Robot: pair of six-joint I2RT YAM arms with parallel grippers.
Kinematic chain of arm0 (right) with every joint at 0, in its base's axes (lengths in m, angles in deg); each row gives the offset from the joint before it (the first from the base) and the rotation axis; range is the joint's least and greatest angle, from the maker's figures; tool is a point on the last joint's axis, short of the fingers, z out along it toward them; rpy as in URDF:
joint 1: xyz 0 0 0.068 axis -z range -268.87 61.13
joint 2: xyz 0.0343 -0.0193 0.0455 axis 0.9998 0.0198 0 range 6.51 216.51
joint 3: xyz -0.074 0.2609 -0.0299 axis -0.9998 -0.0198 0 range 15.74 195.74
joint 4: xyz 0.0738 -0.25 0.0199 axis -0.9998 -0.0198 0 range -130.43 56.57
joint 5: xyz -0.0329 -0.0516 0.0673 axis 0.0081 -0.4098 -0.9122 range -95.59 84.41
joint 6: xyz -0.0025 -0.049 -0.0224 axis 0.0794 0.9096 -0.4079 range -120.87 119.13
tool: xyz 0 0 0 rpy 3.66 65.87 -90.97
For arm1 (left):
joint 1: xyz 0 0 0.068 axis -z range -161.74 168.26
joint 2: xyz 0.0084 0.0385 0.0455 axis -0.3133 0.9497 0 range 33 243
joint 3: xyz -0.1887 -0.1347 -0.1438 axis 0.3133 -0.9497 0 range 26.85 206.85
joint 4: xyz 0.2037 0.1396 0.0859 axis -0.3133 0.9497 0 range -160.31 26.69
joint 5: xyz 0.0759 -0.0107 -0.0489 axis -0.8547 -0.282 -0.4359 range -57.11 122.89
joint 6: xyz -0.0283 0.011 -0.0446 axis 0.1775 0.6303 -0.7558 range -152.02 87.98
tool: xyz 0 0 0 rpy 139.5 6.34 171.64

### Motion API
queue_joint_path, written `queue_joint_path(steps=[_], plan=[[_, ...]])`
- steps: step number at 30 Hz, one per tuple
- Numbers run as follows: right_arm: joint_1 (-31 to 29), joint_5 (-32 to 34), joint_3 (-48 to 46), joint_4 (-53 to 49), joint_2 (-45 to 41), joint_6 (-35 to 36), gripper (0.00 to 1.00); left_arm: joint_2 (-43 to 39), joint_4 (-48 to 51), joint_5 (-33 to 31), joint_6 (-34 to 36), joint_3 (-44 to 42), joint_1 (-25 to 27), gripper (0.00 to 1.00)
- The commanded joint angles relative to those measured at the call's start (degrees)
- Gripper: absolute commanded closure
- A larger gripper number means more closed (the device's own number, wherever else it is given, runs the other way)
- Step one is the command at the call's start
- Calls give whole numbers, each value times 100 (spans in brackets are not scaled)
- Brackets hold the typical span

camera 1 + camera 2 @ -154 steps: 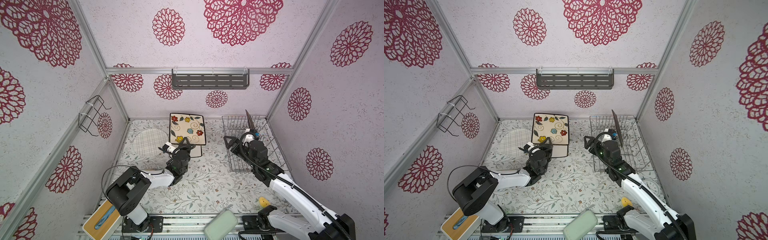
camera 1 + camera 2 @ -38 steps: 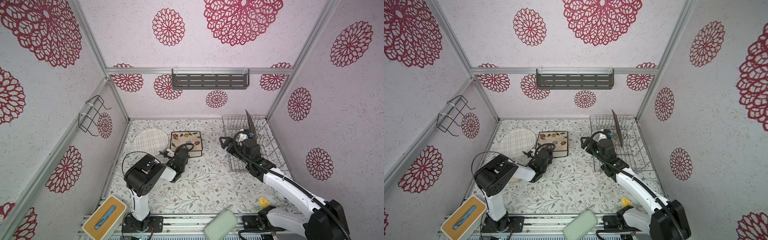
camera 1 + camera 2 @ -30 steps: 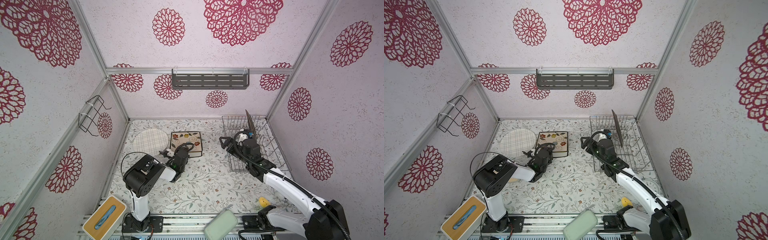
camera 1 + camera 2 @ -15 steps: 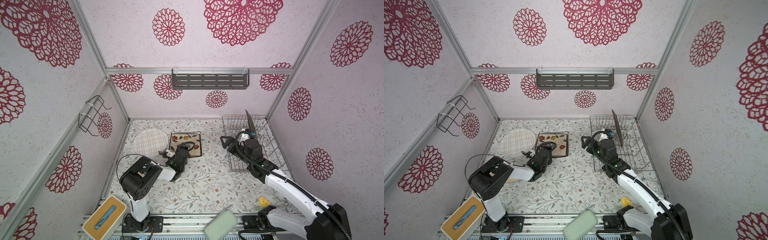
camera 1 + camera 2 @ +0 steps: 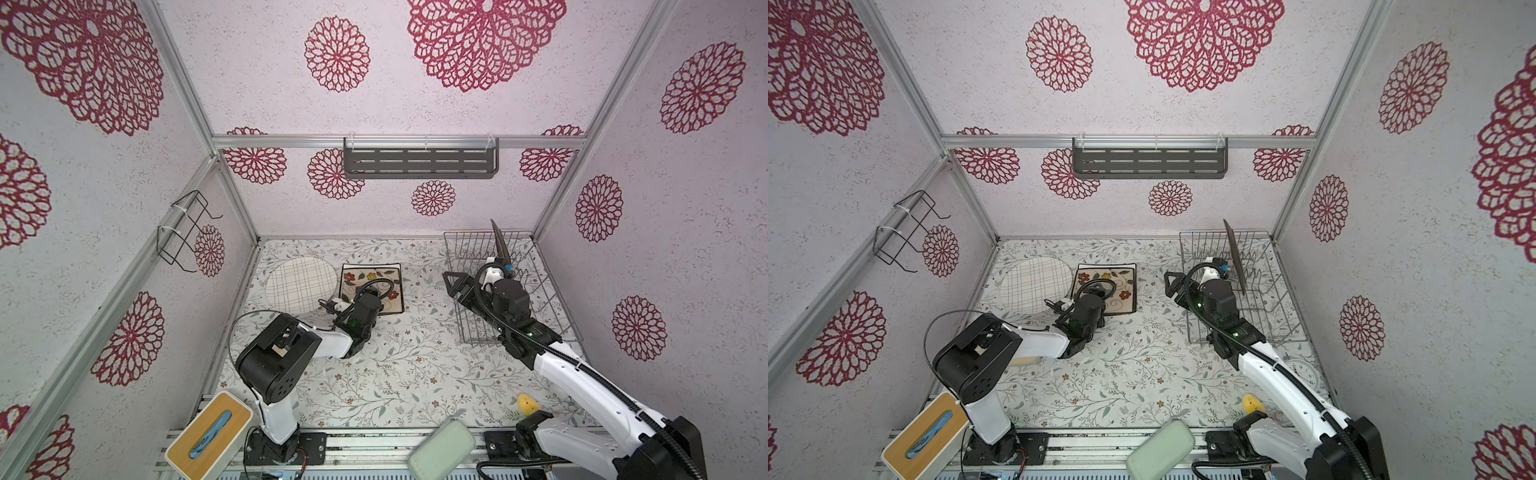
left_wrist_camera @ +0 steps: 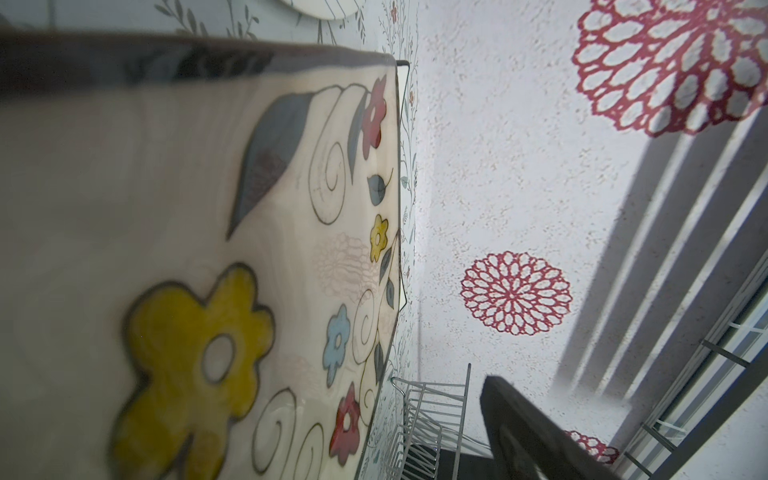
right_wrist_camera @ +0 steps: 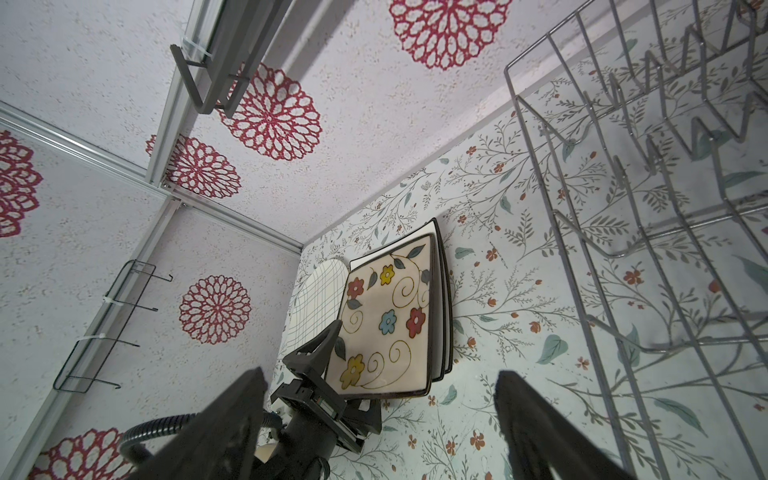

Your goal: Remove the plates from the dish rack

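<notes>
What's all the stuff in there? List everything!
round grid plate: one, cream, on the table.
floral plate: one, cream, topping a stack beside it.
plates underneath: dark-rimmed, count unclear.
dish rack: one, silver wire, back right.
brown plate: one, dark, upright in the dish rack.
slotted shelf: one, grey, back wall.
wire holder: one, black, left wall.
tissue box: one, wood-topped, front left.
pad: one, pale green, front.
small yellow thing: one, front right.
left gripper: black, open at the floral plate.
right gripper: black, open, by the dish rack.

A plate stack (image 5: 370,274) lies beside a lone plate (image 5: 299,284); rightward, the dish rack (image 5: 544,286) holds an upright plate (image 5: 500,249).
</notes>
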Motion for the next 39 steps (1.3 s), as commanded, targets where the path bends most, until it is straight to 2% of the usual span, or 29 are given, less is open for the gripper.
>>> queue_joint_path(steps=[1, 4, 7, 19, 30, 39], plan=[[2, 158, 57, 22, -182, -73, 11, -367, 68, -48, 3, 250, 45, 4], [2, 179, 60, 32, -190, -83, 11, -502, 805, -235, -97, 395, 98, 0], [1, 179, 69, 48, -188, -111, 11, -596, 1528, -287, -250, 622, 126, 3], [1, 214, 60, 8, -272, -120, 11, -589, 2897, -139, -512, 1202, 100, 3], [-8, 276, 34, -20, -354, -116, 11, -352, 3505, -2, -587, 1635, 91, 3], [-7, 269, 42, -8, -299, -106, 10, -228, 3600, 196, -482, 1805, 21, 3]])
